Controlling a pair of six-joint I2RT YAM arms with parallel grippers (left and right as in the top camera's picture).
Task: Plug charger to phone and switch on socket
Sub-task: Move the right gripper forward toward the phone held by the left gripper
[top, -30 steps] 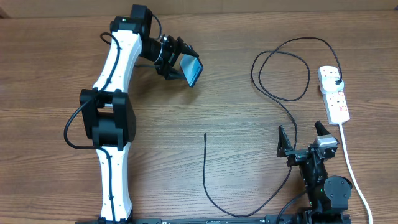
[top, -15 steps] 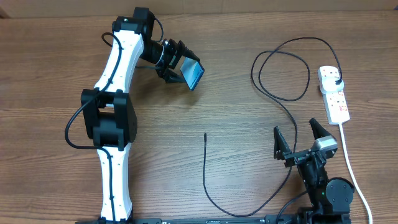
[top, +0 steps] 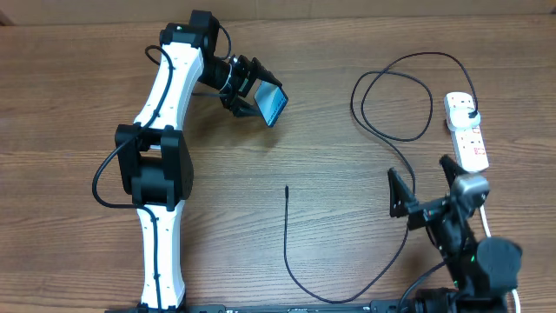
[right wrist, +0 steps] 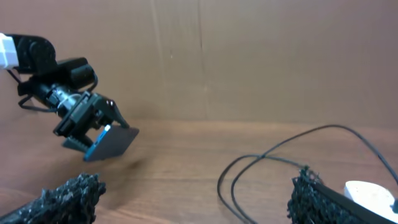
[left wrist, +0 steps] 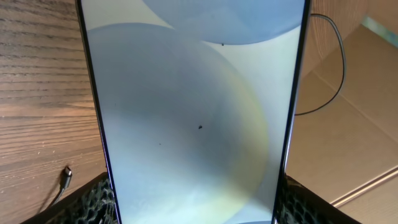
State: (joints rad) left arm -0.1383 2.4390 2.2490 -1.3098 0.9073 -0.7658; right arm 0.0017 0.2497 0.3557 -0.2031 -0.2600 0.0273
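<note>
My left gripper point(top: 258, 97) is shut on the phone point(top: 273, 105) and holds it tilted above the table at the upper left. In the left wrist view the phone's pale screen point(left wrist: 199, 112) fills the frame between the two pads point(left wrist: 93, 200). The charger's connector tip point(top: 287, 188) lies free on the wood at mid-table. Its black cable point(top: 300, 283) curves along the front, loops at the upper right and ends in a plug point(top: 470, 113) in the socket point(top: 469, 139). My right gripper point(top: 424, 180) stands wide open beside the cable, below the socket, holding nothing.
The socket's thick white cord point(top: 489, 228) runs down the right edge past my right arm. A cardboard wall point(right wrist: 261, 56) stands behind the table. From the right wrist I see the cable loops point(right wrist: 249, 171) ahead and the phone's back point(right wrist: 111, 143) far left.
My right arm has risen with its gripper still open. My left gripper has stayed in place with the phone.
</note>
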